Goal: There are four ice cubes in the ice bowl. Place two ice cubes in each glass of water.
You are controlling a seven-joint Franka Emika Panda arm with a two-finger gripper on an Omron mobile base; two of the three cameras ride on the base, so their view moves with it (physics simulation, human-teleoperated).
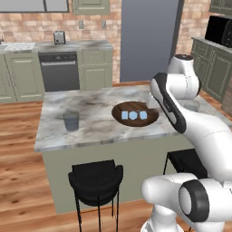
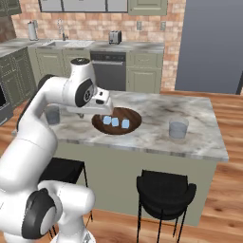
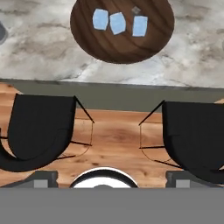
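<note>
Above the near edge of the island: the white arm is rising from the base, folding at the elbow and reaching forward toward the marble counter point(image 1: 90, 122), with the hand pointing down.
Gripper: its finger tips point(image 3: 43, 178) are standing wide apart at the bottom of the hand view, gripping nothing; the hand is hanging over the floor and the stools, nearer than the bowl.
Ice bowl: the dark-brown wooden ice bowl point(image 1: 136, 120) point(image 2: 102, 124) point(image 3: 109, 48) is sitting on the counter near the middle, just beyond the hand.
Ice cubes: three pale blue ice cubes point(image 1: 133, 115) point(image 2: 115, 122) point(image 3: 117, 22) are lying in a row inside the bowl, close beside one another; a fourth I cannot make out.
Left glass: one glass of water point(image 1: 71, 121) is standing upright on the left part of the counter, well apart from the bowl; whether anything is in it I cannot tell.
Right glass: the other glass point(image 2: 178, 128) is standing upright to the right of the bowl, also well apart.
Stools: two black stools point(image 3: 39, 131) are standing on the wooden floor against the near side of the island.
</note>
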